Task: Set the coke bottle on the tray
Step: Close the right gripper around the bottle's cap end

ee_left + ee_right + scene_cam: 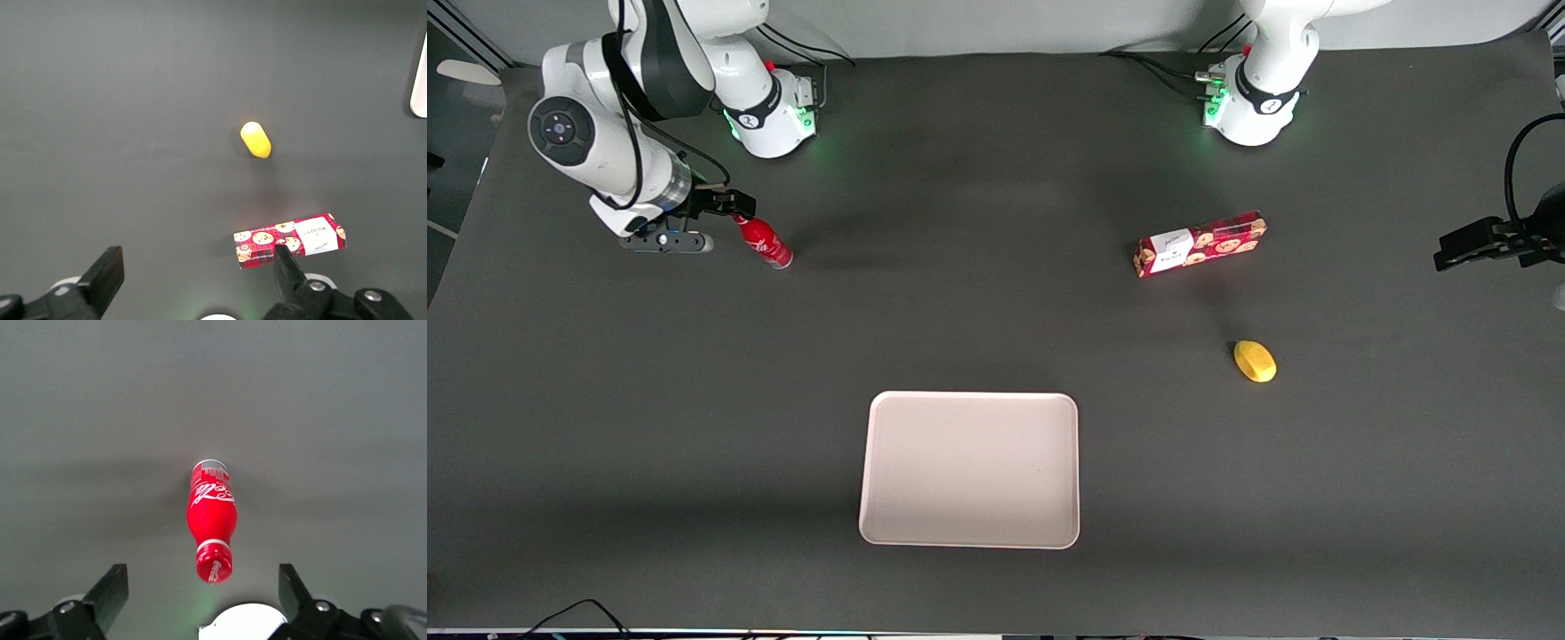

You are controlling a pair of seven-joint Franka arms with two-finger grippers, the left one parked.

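The gripper [203, 590] is hovering over the cap end of the coke bottle [764, 242], fingers [112, 590] spread wide and touching nothing — the bottle is sitting on the dark table [978, 302] toward the working arm's end, well apart from the tray [970, 468], which is lying nearer the front camera.

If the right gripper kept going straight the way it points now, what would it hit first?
Most likely the coke bottle: the gripper is open, its fingers either side of the red cap, though depth is hard to judge. The tray lies well off that line, nearer the front camera.
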